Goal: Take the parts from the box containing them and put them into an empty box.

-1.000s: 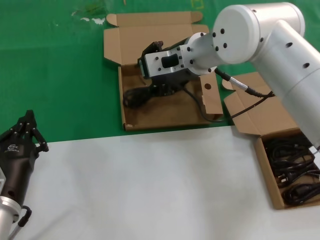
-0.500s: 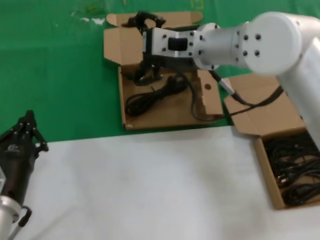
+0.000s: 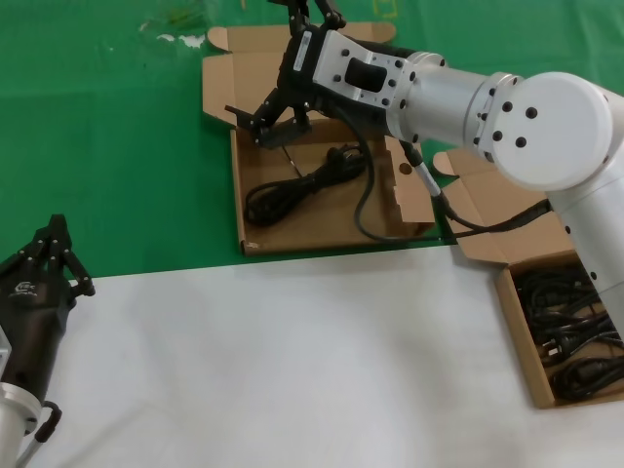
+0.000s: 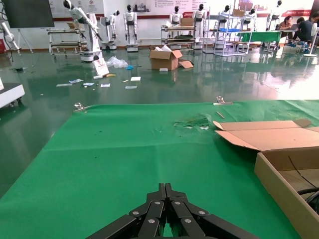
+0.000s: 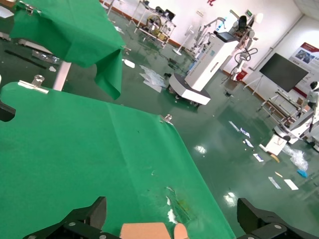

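1. Shallow brown cardboard empty box (image 3: pixel 322 210) on the green cloth of the table (image 3: pixel 107 146), lid flap folded back on the far side, a round hole in the side flap nearest the other box.
2. One part (image 3: pixel 302 185) inside the empty box: thin black cord in a loose bundled loop, lying flat on the cardboard floor, touching no finger.
3. Grey-black robot cable (image 3: pixel 366 210) hanging in a curve across the empty box, on the side toward the holed flap.
4. Second shallow brown box containing parts (image 3: pixel 522 331) well apart from the empty box, at the near right edge of the table, partly on white sheet (image 3: pixel 292 361); plain lid leaning back toward the empty box.
5. More parts (image 3: pixel 575 331) packed in that box, several glossy black coils heaped together.
6. Right hand (image 3: pixel 283 107) over the far end of the empty box, above the lid hinge, on a smooth white cylindrical arm stretched across from the right; black fingers spread wide apart, gripping nothing.
7. Left hand (image 3: pixel 54 253) parked near the robot, well apart from the empty box, over the edge of the white sheet; slim black fingers (image 4: pixel 167 214) pressed together to a point, nothing between them.
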{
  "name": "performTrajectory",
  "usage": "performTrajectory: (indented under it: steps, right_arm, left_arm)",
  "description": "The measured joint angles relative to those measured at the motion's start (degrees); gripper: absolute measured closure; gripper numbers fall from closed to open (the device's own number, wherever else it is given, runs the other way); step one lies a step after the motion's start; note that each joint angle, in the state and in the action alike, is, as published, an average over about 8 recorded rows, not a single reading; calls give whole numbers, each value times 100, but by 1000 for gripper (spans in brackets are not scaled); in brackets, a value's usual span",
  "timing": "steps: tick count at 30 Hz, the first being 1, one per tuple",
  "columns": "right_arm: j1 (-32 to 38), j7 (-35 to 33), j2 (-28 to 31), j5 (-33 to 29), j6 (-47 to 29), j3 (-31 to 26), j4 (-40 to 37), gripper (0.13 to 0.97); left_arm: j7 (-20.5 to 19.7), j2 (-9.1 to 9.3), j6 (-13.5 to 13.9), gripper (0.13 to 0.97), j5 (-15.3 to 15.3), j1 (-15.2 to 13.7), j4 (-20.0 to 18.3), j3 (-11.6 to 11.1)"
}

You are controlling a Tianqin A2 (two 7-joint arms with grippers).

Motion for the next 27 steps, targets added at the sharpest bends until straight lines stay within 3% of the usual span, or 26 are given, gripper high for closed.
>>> performTrajectory:
  steps: [7, 11, 19, 23, 27]
  right_arm:
    - [-120, -17, 7, 88, 90, 56, 42, 160]
    - [-319, -49, 19, 236, 241, 149, 113, 149]
    - [-838, -131, 49, 627, 634, 393, 300, 129]
    - [-1117, -175, 66, 837, 847, 524, 400, 129]
    - [-1392, -219, 82, 1043, 1058, 653, 499, 129]
  left_arm:
    - [0, 0, 0, 923, 0, 0, 0, 0]
    - [0, 0, 0, 903, 0, 0, 0, 0]
    - [0, 0, 0, 785, -1, 0, 0, 0]
    - [1, 0, 0, 785, -1, 0, 0, 0]
    - [2, 0, 0, 693, -1, 0, 0, 0]
